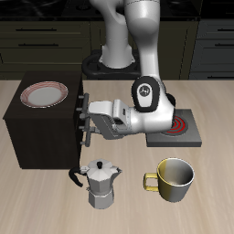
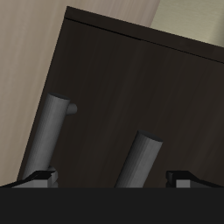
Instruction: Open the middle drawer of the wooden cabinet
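The dark brown wooden cabinet [image 1: 41,132] stands on the table, its drawer fronts turned toward my arm. My gripper [image 1: 88,123] is level with the cabinet's mid-height, right at the front face. In the wrist view the gripper [image 2: 114,179] is open, with its fingertips [image 2: 39,179] wide apart. A silver bar handle [image 2: 140,157], which looks like the middle drawer's handle, lies between the jaws, and they are not shut on it. A second handle [image 2: 54,131] belongs to a neighbouring drawer. The drawer fronts look flush and closed.
A red-rimmed plate [image 1: 46,94] lies on top of the cabinet. A silver moka pot [image 1: 101,183] and a yellow mug [image 1: 174,180] stand near the table's front edge. A grey stove plate with a red burner [image 1: 183,128] sits under my forearm.
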